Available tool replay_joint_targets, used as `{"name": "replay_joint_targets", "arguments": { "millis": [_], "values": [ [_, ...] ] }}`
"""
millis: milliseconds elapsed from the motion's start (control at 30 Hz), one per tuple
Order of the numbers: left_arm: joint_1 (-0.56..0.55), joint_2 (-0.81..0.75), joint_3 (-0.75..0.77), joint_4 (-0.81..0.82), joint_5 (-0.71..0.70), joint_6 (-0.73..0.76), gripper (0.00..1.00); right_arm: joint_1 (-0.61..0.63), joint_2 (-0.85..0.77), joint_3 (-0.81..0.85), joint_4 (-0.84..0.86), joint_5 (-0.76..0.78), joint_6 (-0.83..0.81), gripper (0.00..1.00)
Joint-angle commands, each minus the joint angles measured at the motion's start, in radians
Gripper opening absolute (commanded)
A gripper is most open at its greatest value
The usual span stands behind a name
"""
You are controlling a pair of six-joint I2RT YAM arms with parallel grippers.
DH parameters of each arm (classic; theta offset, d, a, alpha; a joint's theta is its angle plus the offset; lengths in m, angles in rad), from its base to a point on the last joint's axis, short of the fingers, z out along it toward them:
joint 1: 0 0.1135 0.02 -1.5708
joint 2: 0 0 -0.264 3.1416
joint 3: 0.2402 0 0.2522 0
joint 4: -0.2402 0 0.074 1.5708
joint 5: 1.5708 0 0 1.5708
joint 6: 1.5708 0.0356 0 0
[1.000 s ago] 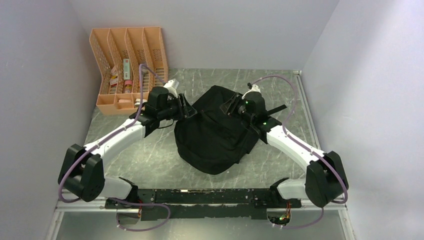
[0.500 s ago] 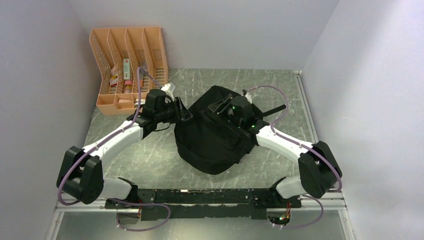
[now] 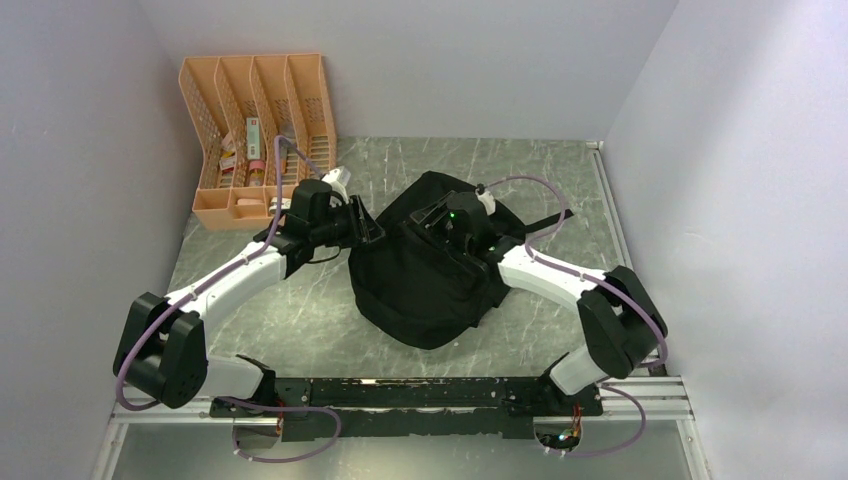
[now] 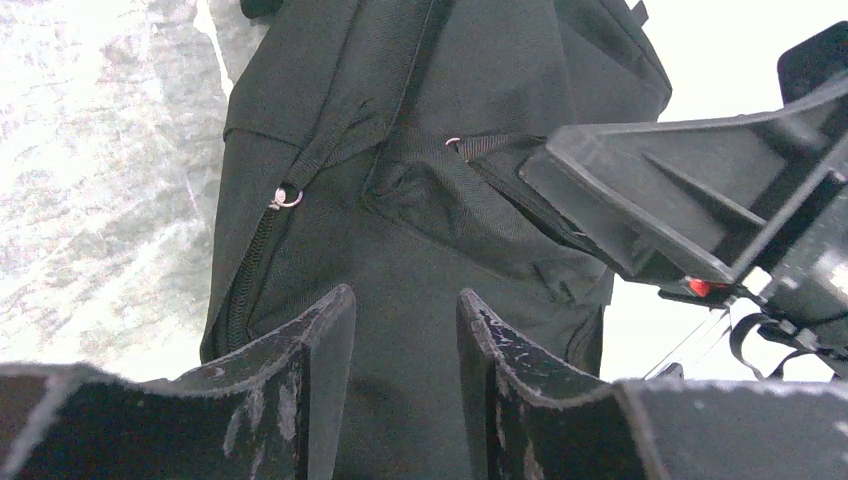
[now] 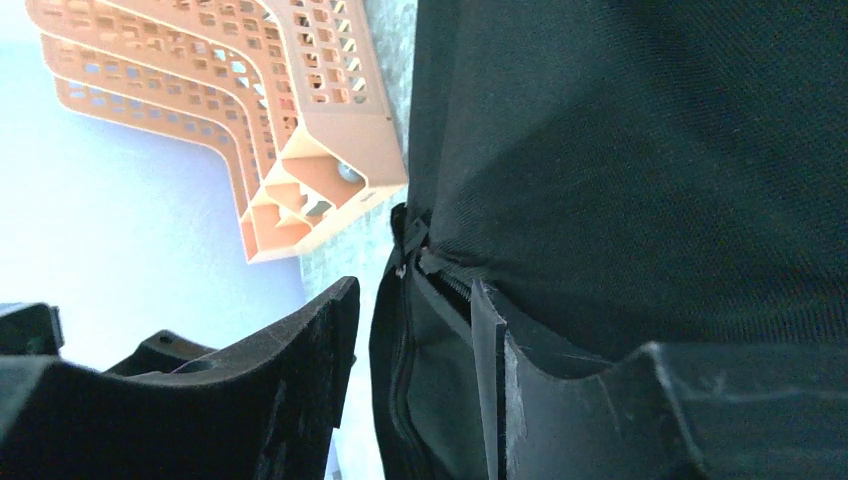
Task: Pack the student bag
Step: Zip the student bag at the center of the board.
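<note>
1. The student bag [image 3: 425, 290]: black, lies flat mid-table, directly under the R gripper and just to the right of the L gripper. Both arms meet near its left side.
2. R gripper [image 5: 414, 284]: jaws part-way apart, straddling the bag's zipped edge. Fabric touches one finger [image 5: 495, 340], w/ a sliver of light beside the other, so not clamped.
3. L gripper [image 4: 405, 292]: tips point into the bag's left side, jaws at a medium gap. Black fabric fills the gap; can't tell if it's pinched or just behind.
4. Zip pull ring [image 4: 285, 197]: beyond the L tips, up and left, at the top of a zip line.
5. Orange mesh organiser [image 3: 258, 130]: beyond and left of the L gripper, apart from the bag. Items in its slots are too small to name.
6. Table [image 3: 560, 170]: grey, marbled.
</note>
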Motion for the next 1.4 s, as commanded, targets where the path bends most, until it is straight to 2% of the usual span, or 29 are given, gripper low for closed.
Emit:
{"name": "replay_joint_targets", "arguments": {
  "millis": [0,400,900,1233,1300,1367],
  "values": [
    [0.009,-0.005,-0.012,0.023,0.037,0.001,0.46,0.007,0.047,0.041,0.008,0.044,0.021,0.49],
    [0.009,0.007,-0.014,0.034,0.060,-0.010,0.45,0.005,0.126,0.108,0.010,0.064,0.010,0.48],
    [0.009,0.014,-0.007,0.021,0.062,-0.003,0.45,0.003,0.228,0.149,0.012,0.077,0.000,0.37],
    [0.009,0.013,-0.014,0.020,0.051,-0.011,0.45,-0.002,0.247,0.152,0.047,0.071,-0.043,0.17],
    [0.009,0.013,-0.011,0.021,0.045,-0.016,0.44,-0.004,0.239,0.145,0.059,0.075,-0.059,0.11],
    [0.010,0.013,-0.008,0.022,0.045,-0.023,0.44,-0.004,0.230,0.139,0.064,0.083,-0.071,0.00]
  ]
}}
